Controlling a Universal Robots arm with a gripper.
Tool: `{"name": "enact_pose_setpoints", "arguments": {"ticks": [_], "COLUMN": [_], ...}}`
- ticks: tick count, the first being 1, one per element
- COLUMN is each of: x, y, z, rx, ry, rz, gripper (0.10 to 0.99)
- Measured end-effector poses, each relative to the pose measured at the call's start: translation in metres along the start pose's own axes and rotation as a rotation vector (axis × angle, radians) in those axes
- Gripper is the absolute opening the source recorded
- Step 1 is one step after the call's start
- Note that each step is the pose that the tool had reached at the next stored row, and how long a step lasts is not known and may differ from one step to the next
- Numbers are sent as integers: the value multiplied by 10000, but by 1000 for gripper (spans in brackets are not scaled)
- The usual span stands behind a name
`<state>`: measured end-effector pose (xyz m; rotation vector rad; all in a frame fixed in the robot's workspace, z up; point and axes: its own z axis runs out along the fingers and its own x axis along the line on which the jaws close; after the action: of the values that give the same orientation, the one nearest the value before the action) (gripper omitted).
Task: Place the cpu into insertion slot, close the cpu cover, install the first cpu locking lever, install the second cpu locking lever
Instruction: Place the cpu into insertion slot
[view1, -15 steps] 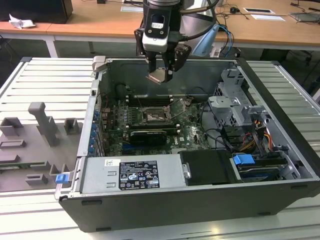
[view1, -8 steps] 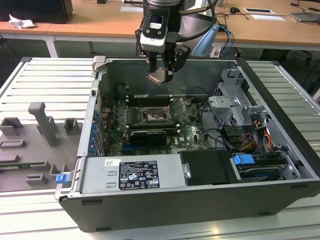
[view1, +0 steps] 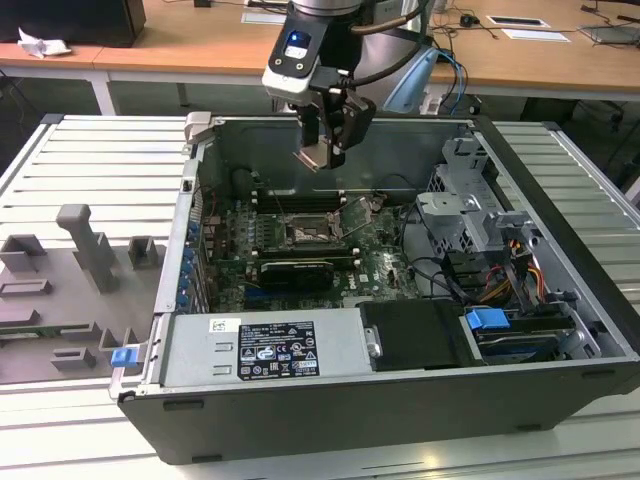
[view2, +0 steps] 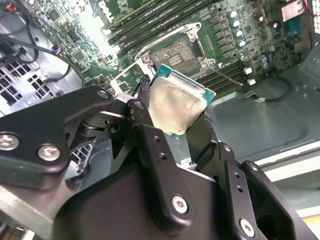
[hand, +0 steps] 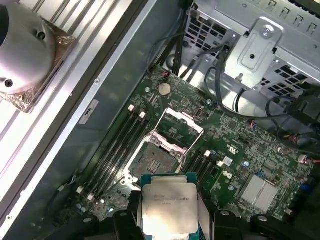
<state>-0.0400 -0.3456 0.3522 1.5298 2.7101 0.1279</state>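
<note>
Slatted bench (view1: 60, 430), open computer case (view1: 400, 420): gripper (view1: 318, 157) clamped on cpu (view2: 177, 102); insertion slot (view1: 303, 235) at its six o'clock in the exterior view, cpu cover (view1: 363, 211) open.

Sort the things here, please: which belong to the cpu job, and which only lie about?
Job: cpu, held by the gripper; insertion slot, empty; cpu cover, open.
Lying about: memory slots; drive cage; grey fixtures.

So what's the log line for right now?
gripper: shut on cpu | cpu: in air, not in slot | cover: open
</note>
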Motion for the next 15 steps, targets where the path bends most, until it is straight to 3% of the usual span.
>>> {"name": "enact_pose_setpoints", "arguments": {"ticks": [15], "x": [0], "y": [-8], "z": [80], "rx": [-41], "ry": [-204], "rz": [2394], "gripper": [533]}}
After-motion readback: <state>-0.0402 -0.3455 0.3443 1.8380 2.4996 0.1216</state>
